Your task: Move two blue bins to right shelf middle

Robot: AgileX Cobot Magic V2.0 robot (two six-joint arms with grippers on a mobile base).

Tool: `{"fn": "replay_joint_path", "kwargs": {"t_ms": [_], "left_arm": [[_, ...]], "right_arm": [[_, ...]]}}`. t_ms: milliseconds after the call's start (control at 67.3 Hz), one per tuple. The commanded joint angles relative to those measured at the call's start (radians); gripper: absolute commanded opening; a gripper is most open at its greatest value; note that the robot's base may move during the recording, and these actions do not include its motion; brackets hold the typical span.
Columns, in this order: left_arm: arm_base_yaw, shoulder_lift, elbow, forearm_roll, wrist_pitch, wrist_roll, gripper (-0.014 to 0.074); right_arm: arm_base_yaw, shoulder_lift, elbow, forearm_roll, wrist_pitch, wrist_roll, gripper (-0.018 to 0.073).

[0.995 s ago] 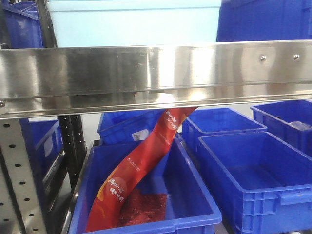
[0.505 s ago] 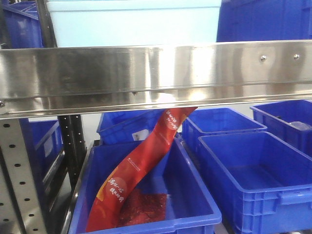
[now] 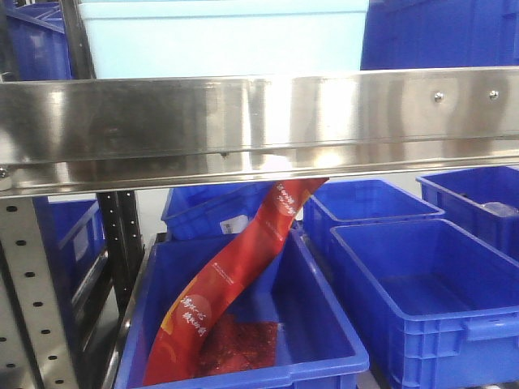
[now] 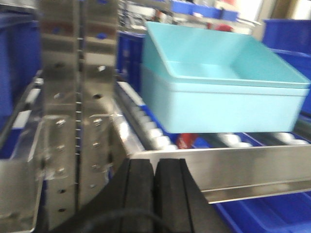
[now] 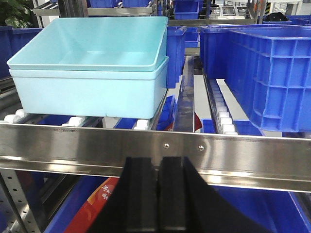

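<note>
Two pale light-blue bins, nested one inside the other (image 5: 92,82), stand on the white rollers of the middle shelf, behind its steel front rail (image 5: 243,158). They also show in the left wrist view (image 4: 218,92) and as a pale block at the top of the front view (image 3: 223,36). My left gripper (image 4: 154,167) is shut and empty, in front of the rail, below and left of the bins. My right gripper (image 5: 159,167) is shut and empty, in front of the rail, below and right of the bins.
A dark blue ribbed bin (image 5: 272,73) stands on the same shelf right of the pale bins. Below, several dark blue bins sit on the lower level (image 3: 422,300); one holds a red snack bag (image 3: 235,275). A perforated steel upright (image 4: 77,111) stands at the left.
</note>
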Motion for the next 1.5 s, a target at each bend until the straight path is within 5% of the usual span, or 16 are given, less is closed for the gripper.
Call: {"fn": "replay_joint_path", "kwargs": {"t_ms": [0, 267, 1114, 1278, 1486], "left_arm": [[0.024, -0.063, 0.121, -0.012, -0.113, -0.001, -0.0111], [0.022, -0.104, 0.408, -0.012, -0.448, -0.001, -0.0111], [0.022, -0.104, 0.408, -0.012, -0.429, -0.001, -0.0111], [0.022, -0.104, 0.408, -0.012, -0.429, -0.001, -0.0111], [0.022, -0.104, 0.408, -0.012, -0.429, -0.001, -0.0111]], "right_arm": [[-0.005, -0.004, 0.000, -0.012, -0.030, -0.002, -0.0162], [-0.005, -0.006, 0.000, -0.012, -0.029, -0.002, -0.0162], [-0.011, -0.007, 0.000, -0.014, -0.042, -0.002, -0.0162], [-0.106, -0.008, 0.045, -0.077, -0.154, -0.010, -0.0162], [-0.286, -0.037, 0.230, -0.036, -0.322, -0.023, -0.0162]]}}
